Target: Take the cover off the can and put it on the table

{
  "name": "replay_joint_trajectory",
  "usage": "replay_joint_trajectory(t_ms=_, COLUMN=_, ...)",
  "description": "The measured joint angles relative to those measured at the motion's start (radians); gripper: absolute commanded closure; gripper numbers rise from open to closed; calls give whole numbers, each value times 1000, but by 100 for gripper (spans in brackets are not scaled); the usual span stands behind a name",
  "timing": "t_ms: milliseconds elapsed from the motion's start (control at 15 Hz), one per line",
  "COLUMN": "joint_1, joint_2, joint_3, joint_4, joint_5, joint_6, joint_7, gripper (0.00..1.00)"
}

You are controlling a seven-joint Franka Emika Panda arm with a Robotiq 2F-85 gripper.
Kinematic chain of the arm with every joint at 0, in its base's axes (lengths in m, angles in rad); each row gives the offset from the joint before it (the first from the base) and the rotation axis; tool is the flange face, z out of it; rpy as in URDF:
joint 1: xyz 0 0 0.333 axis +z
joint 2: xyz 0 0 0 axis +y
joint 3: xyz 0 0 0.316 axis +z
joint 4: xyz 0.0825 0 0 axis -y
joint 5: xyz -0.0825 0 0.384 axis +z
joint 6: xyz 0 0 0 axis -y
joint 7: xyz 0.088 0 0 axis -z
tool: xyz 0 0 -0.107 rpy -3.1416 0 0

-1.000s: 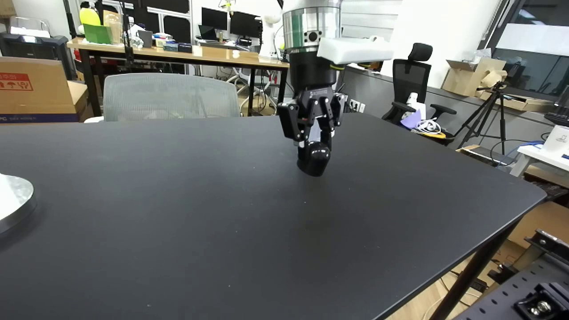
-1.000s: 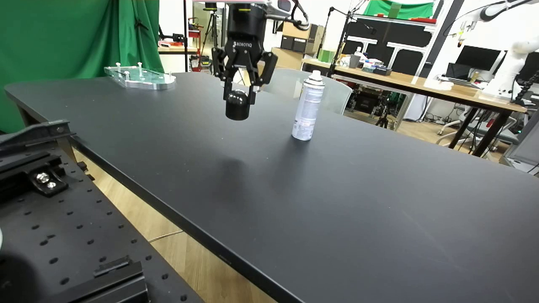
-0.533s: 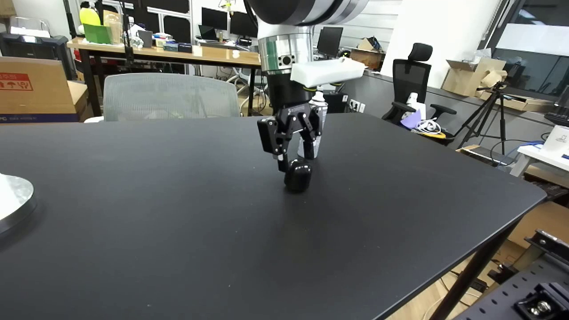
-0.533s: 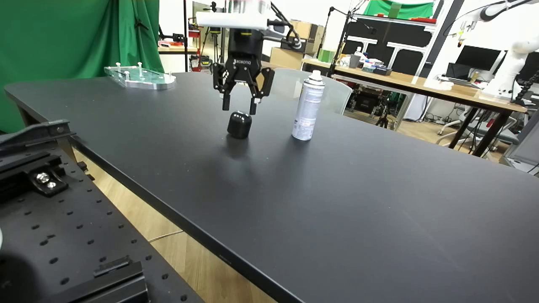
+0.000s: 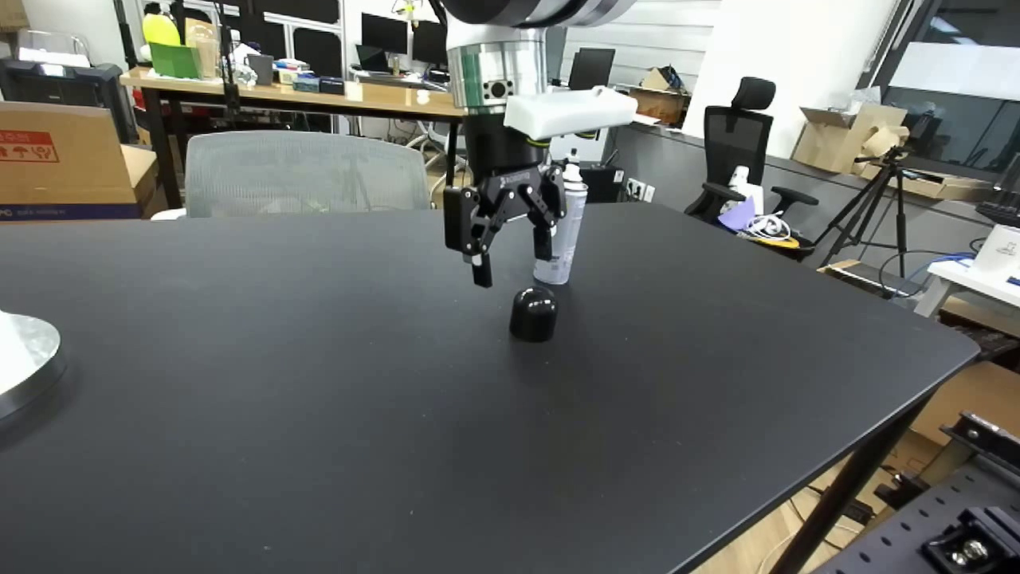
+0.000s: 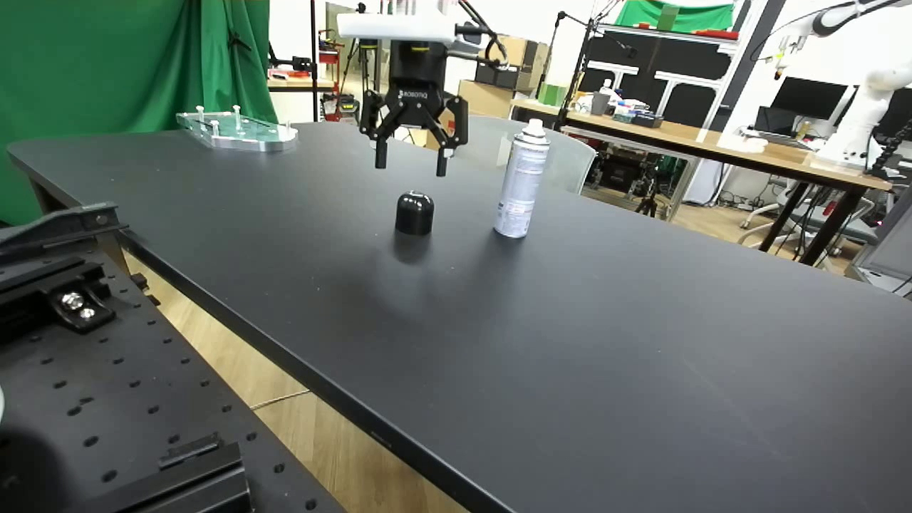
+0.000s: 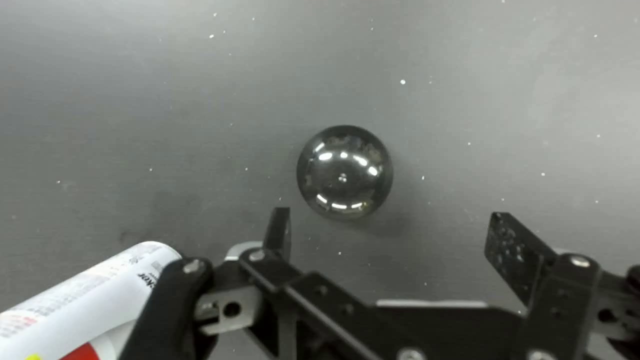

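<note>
The cover, a glossy black cap with a domed top, stands upright on the table. From above, in the wrist view, the cover looks like a dark shiny disc. My gripper hangs over the cover, its fingers spread wide, touching nothing. In the wrist view the cover lies beyond the open gripper, nearer its left fingertip. Uncapped, the white can stands upright a short way off. Part of the can shows at lower left in the wrist view, partly behind the gripper.
A clear plate with pegs rests at the table's far end in an exterior view. Part of a round silver-rimmed object shows at the left edge. A grey mesh chair backs onto the table. A perforated black plate adjoins it.
My gripper came down with the cover, opened and let go of it, then rose a little with its fingers wider apart. The cover went from the grip to standing on the table.
</note>
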Motion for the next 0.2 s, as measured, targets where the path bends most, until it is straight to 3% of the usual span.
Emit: replay_joint_trajectory(t_ms=200, joint_1=-1, joint_2=-44, joint_3=0, joint_4=-4, joint_5=3, joint_6=2, joint_7=-1, gripper=0)
